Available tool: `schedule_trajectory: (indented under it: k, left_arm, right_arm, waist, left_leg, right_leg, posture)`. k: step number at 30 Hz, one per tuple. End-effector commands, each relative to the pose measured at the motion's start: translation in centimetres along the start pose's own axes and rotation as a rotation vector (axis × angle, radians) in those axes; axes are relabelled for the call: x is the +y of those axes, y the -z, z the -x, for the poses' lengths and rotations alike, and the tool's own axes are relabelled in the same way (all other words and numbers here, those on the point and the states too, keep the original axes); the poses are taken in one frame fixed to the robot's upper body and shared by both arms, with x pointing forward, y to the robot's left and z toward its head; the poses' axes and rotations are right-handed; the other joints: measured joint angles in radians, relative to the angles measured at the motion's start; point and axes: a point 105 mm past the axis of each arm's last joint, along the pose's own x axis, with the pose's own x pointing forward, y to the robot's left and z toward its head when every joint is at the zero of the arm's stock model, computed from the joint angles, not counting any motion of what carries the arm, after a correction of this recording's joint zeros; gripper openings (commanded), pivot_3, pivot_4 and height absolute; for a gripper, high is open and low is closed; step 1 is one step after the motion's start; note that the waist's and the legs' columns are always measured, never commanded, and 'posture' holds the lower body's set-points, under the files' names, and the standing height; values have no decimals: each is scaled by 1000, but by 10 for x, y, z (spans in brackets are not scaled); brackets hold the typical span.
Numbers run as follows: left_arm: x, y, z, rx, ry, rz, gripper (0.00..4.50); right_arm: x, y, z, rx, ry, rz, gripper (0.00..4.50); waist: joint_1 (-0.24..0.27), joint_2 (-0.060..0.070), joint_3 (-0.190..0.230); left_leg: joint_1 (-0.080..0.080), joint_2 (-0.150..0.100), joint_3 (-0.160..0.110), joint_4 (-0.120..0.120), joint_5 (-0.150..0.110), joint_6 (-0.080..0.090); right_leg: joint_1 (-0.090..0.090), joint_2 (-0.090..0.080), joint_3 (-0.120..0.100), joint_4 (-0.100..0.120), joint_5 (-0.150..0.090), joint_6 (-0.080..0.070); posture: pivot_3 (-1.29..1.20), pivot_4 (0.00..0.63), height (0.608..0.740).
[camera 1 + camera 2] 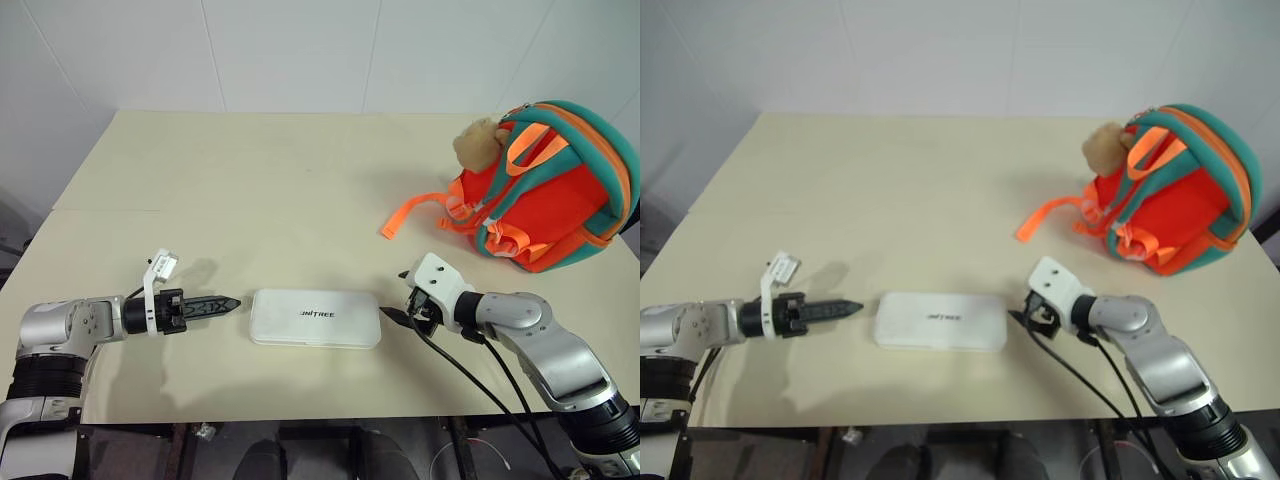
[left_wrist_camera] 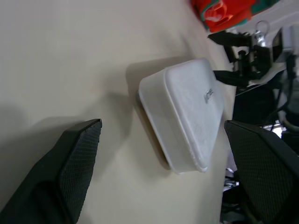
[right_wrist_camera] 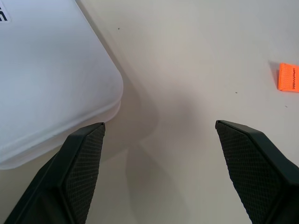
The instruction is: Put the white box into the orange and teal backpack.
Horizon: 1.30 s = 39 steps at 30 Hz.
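Observation:
The white box (image 1: 315, 318) lies flat near the table's front edge, lettering up. My left gripper (image 1: 228, 303) points at its left end from a short gap away, open, with the box (image 2: 187, 116) ahead of its fingers (image 2: 70, 168). My right gripper (image 1: 395, 315) sits just off the box's right end, open with nothing between its fingers (image 3: 79, 163); a box corner (image 3: 46, 79) lies beside one of them. The orange and teal backpack (image 1: 545, 190) stands at the back right of the table with a tan plush toy (image 1: 480, 140) on it.
A light orange webbing strap (image 1: 405, 215) trails from the backpack across the beige table (image 1: 250, 180) toward the middle; its end (image 3: 288, 77) lies ahead of the right gripper. Black cables hang from the right wrist over the table's front edge. A white wall stands behind.

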Motion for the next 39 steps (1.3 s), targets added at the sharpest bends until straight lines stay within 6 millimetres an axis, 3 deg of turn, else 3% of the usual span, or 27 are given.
schedule_trajectory:
  k: [1,10,24,39]
  left_arm:
    - [-1,6,-6,44,44,29,4477]
    - [-6,2,-27,84,120,37,4477]
    - [-13,16,-33,183,156,69,4477]
    - [-32,0,-49,114,222,58,4477]
  right_arm:
    - [1,-6,-1,-24,1,26,4500]
    - [6,-15,-9,-49,-22,41,4500]
    - [5,-16,-11,-54,-14,46,4500]
    - [6,-17,-13,-62,-14,45,4500]
  waist:
    - [0,0,0]
    - [0,0,0]
    - [0,0,0]
    - [1,0,0]
  left_leg:
    - [0,0,0,0,0,0]
    - [0,0,0,2,0,0]
    - [0,0,0,1,0,0]
    - [0,0,0,1,0,0]
  right_leg:
    - [0,0,0,0,0,0]
    - [0,0,0,-1,0,0]
    - [0,0,1,1,0,0]
    - [0,0,1,1,0,0]
  posture:
    - [0,150,740]
    - [0,150,740]
    - [0,150,740]
    - [0,150,740]
